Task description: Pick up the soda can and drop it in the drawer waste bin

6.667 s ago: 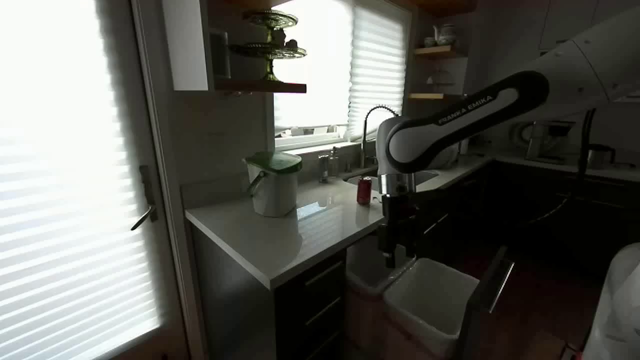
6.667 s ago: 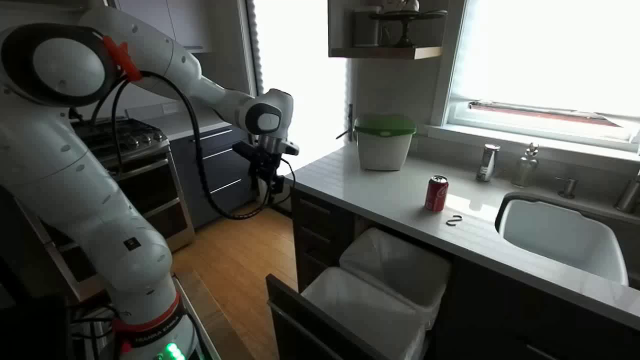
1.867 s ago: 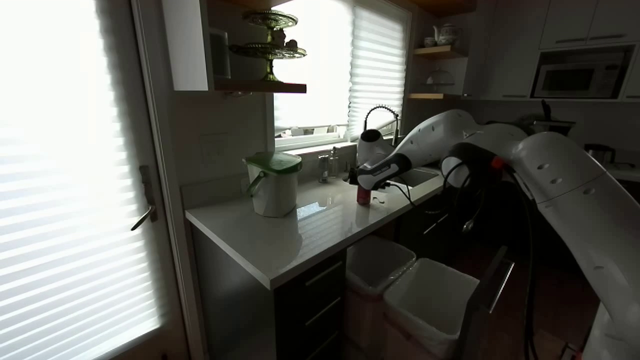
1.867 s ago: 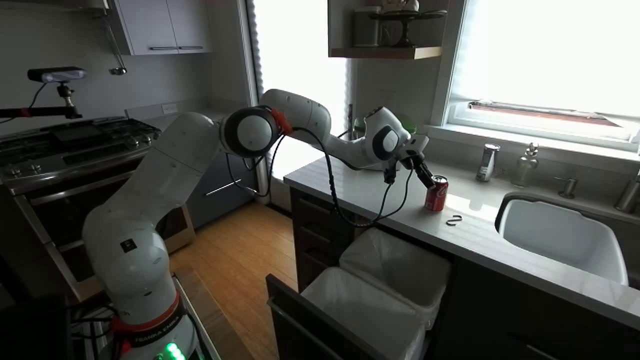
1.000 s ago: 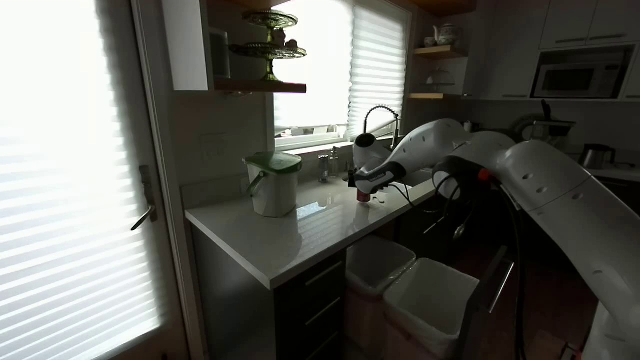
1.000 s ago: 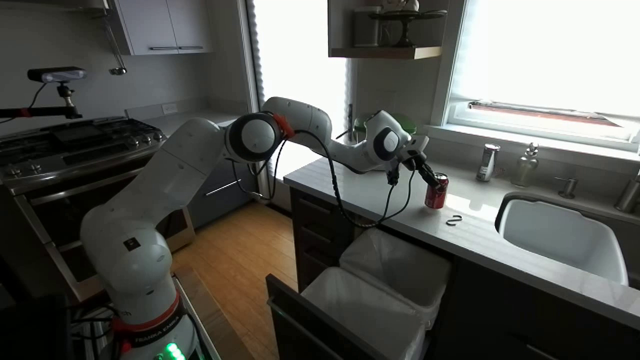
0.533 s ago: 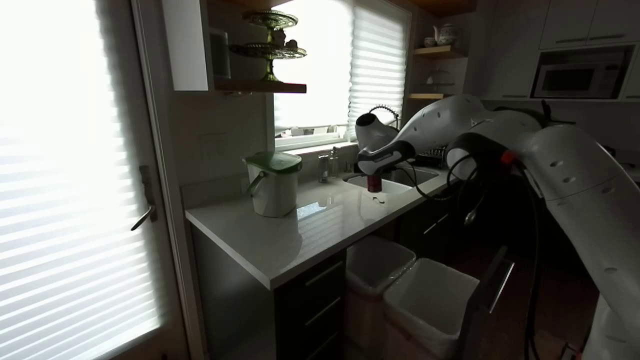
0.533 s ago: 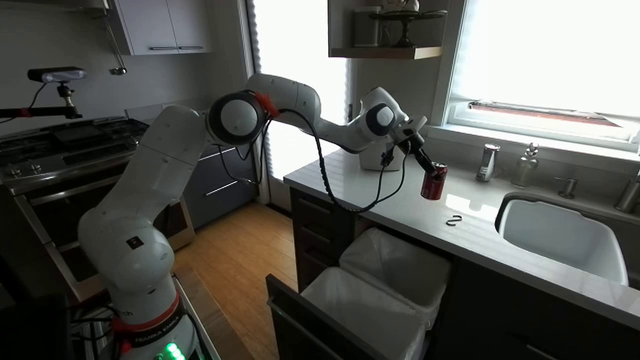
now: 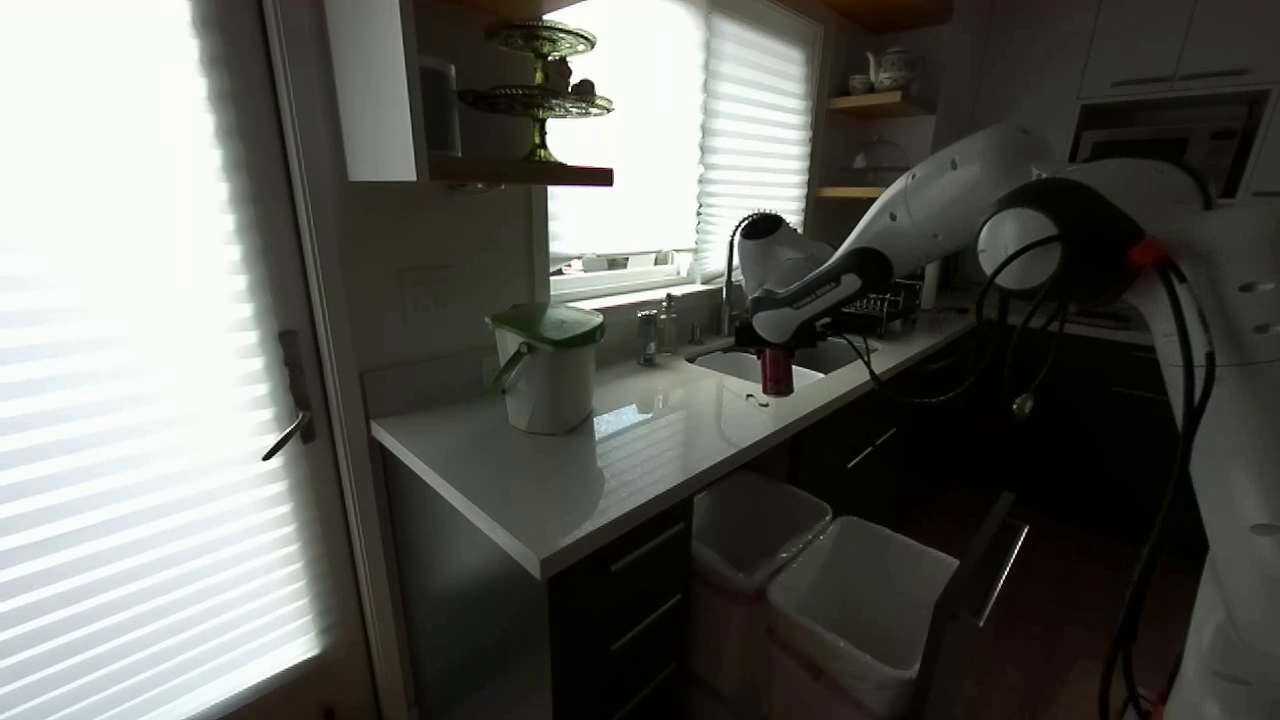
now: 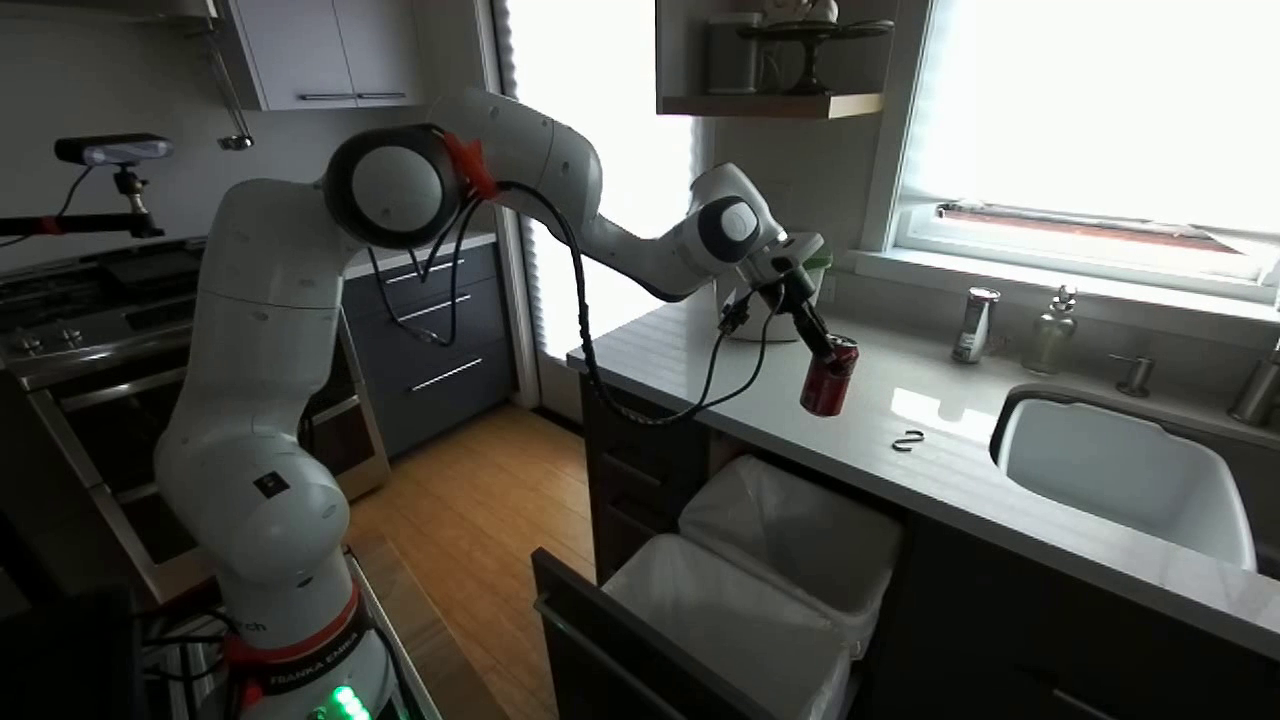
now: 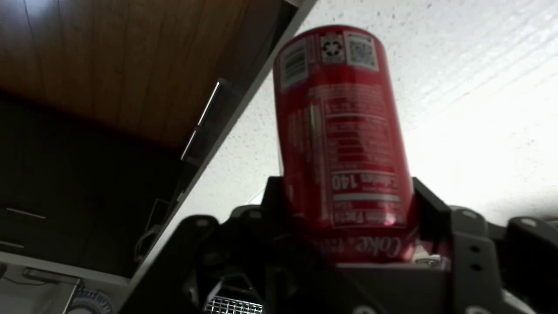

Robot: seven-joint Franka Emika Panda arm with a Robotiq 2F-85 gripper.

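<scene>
This is a kitchen, homelike in furnishing: a white rectangular sink set into a pale glossy counter, a silvery stove with black burner grates, dark flat-fronted drawers, and a green glass two-tiered cake stand on a brown wooden shelf.

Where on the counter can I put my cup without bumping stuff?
Best is the bare outer corner of the counter, between the lidded container and the front edge. Another, thinner: between the sink and front edge. It's crowded around the S-shaped hook, with the gripper holding the soda can nearby, and along the back by the silver can and bottle.
</scene>
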